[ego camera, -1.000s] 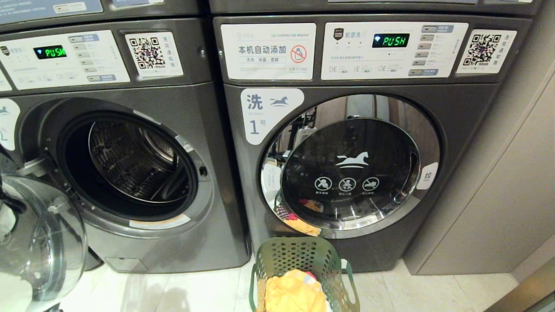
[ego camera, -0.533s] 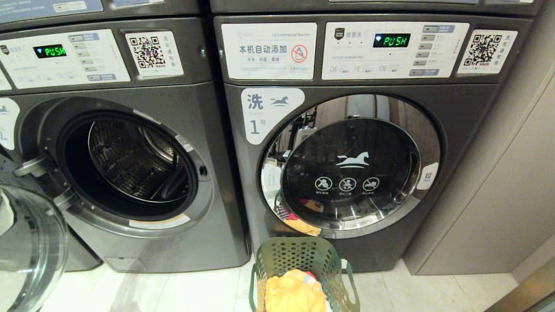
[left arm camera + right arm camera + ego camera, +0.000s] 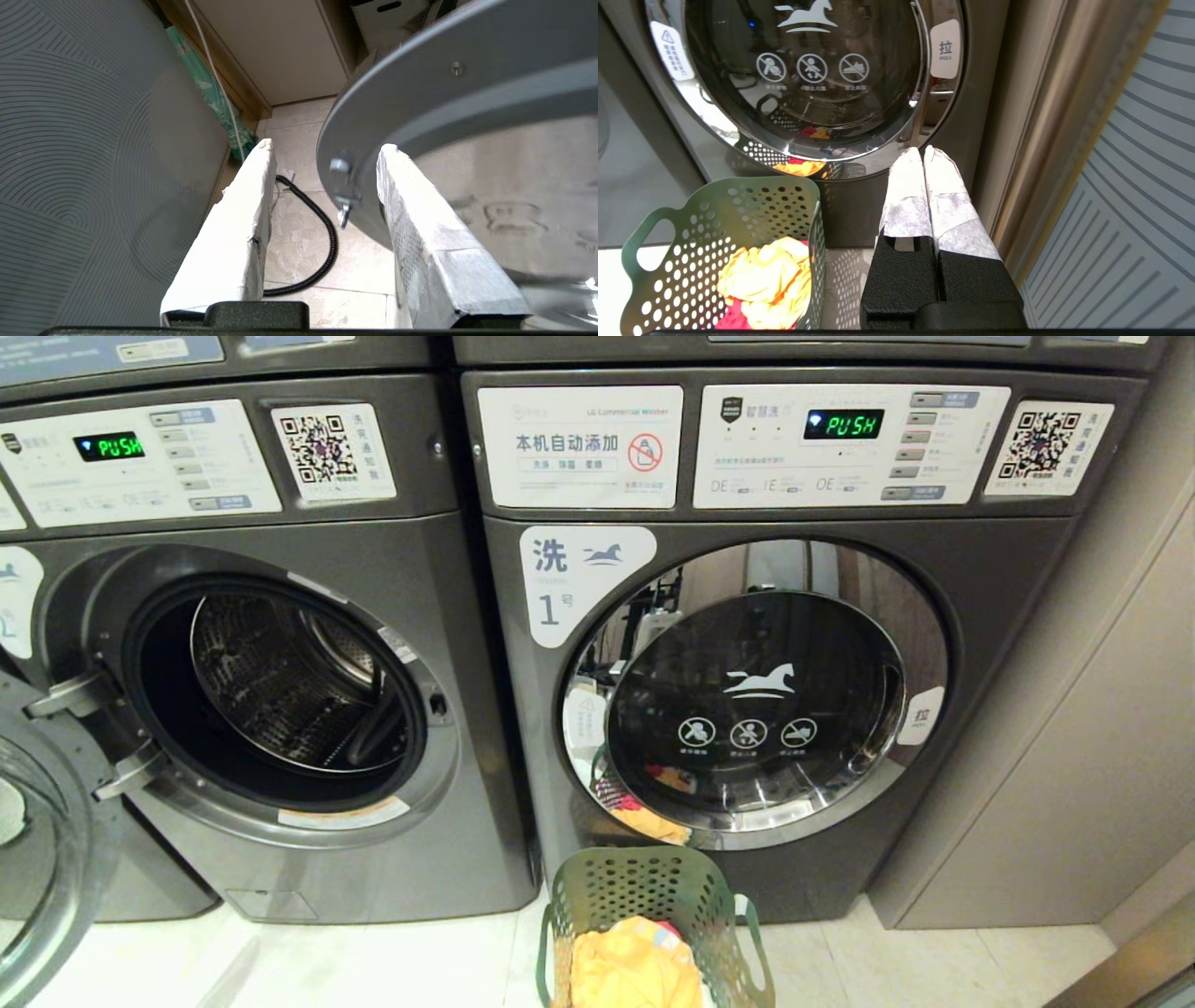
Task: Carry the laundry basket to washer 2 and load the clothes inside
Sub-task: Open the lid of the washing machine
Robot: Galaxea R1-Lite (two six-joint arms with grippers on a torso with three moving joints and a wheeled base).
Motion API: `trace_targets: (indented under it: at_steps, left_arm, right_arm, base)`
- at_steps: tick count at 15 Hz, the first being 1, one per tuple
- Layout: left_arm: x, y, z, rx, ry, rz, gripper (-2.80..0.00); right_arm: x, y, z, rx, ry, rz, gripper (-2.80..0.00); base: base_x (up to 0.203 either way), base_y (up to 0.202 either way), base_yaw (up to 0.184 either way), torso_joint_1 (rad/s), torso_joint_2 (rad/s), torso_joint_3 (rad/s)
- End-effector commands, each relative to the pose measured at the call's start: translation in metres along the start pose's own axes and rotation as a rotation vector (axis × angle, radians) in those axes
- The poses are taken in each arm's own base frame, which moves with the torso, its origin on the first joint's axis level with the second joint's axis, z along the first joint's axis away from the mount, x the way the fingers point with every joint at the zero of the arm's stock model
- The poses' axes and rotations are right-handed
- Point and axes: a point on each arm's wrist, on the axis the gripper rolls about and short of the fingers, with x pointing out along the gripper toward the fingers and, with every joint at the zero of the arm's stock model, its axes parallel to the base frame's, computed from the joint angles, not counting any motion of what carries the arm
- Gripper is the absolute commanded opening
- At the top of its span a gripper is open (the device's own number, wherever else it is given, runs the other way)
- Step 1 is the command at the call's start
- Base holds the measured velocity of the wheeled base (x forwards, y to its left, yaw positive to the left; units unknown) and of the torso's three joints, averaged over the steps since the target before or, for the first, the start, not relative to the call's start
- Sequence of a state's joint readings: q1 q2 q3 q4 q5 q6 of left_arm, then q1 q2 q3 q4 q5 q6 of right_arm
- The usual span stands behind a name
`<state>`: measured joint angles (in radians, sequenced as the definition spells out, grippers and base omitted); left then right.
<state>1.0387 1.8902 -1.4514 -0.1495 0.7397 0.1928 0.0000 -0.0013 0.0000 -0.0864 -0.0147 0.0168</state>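
Step in hand, as I judge it: swing the door open and out of the way, then load.

- Washer 2 (image 3: 280, 709), the left machine: mouth open, drum (image 3: 280, 681) bare. Its number label is cut off at the frame edge and cannot be read.
- Door (image 3: 37, 859) hangs out to the left on its hinges, glass facing the room.
- Left gripper (image 3: 325, 145) is out of the head view. In the wrist view its jaws stand part open and straddle the door's rim by the latch (image 3: 340, 182). One pad is against or very near the glass side, with a gap on the other. Nothing is clamped.
- Right gripper (image 3: 923, 151): jaws pressed together, empty, hanging low at the right of washer 1 (image 3: 980, 616).
- Basket (image 3: 653, 887) sits on the floor in front of washer 1, just right of washer 2. The clothes (image 3: 635, 966) are all inside it, yellow on top and red beneath.

To do it well:
- Push the door along its hinge arc, not straight, so the rim does not bind between the pads.
- Mind the latch.
- Draw the jaws off clean once the door is wide open.
- Then take the yellow garment by a bunched fold and carry it deep into the drum, leaving nothing on the sill.
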Motion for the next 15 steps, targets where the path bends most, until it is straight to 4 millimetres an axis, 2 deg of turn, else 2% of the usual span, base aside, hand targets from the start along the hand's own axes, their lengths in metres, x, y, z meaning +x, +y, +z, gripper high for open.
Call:
trace_targets:
  at_steps: [1, 3, 6, 8, 9, 10, 12, 15]
  left_arm:
    - [-0.002, 0.007, 0.003, -0.014, -0.014, -0.016, -2.8]
    - [-0.043, 0.011, 0.007, -0.014, -0.072, -0.17, -2.8]
    - [-0.137, -0.001, -0.005, 0.029, -0.184, -0.572, -2.8]
    - [-0.198, -0.004, -0.031, 0.062, -0.213, -0.814, -2.8]
    - [-0.224, 0.002, -0.05, 0.077, -0.216, -0.934, -2.8]
    - [-0.244, 0.018, -0.067, 0.077, -0.227, -1.048, -2.8]
    - [-0.264, 0.045, -0.111, 0.122, -0.22, -1.244, -2.8]
    - [-0.268, 0.082, -0.187, 0.213, -0.197, -1.468, -2.8]
  right_arm:
    - [0.002, 0.0, -0.009, 0.0, 0.034, 0.0, -2.8]
    - [0.002, 0.0, -0.009, 0.0, 0.034, -0.001, -2.8]
    - [0.002, 0.0, -0.009, 0.0, 0.034, 0.0, -2.8]
    - [0.002, 0.0, -0.009, 0.0, 0.034, -0.001, -2.8]
    - [0.002, 0.0, -0.009, 0.0, 0.034, 0.0, -2.8]
    - [0.002, 0.0, -0.009, 0.0, 0.034, 0.0, -2.8]
    - [0.002, 0.0, -0.009, 0.0, 0.034, 0.0, -2.8]
    - [0.002, 0.0, -0.009, 0.0, 0.034, 0.0, -2.8]
  base:
    - [0.0, 0.0, 0.0, 0.0, 0.0, 0.0]
    - [0.0, 0.0, 0.0, 0.0, 0.0, 0.0]
    - [0.0, 0.0, 0.0, 0.0, 0.0, 0.0]
    - [0.0, 0.0, 0.0, 0.0, 0.0, 0.0]
    - [0.0, 0.0, 0.0, 0.0, 0.0, 0.0]
    - [0.0, 0.0, 0.0, 0.0, 0.0, 0.0]
    - [0.0, 0.0, 0.0, 0.0, 0.0, 0.0]
    - [0.0, 0.0, 0.0, 0.0, 0.0, 0.0]
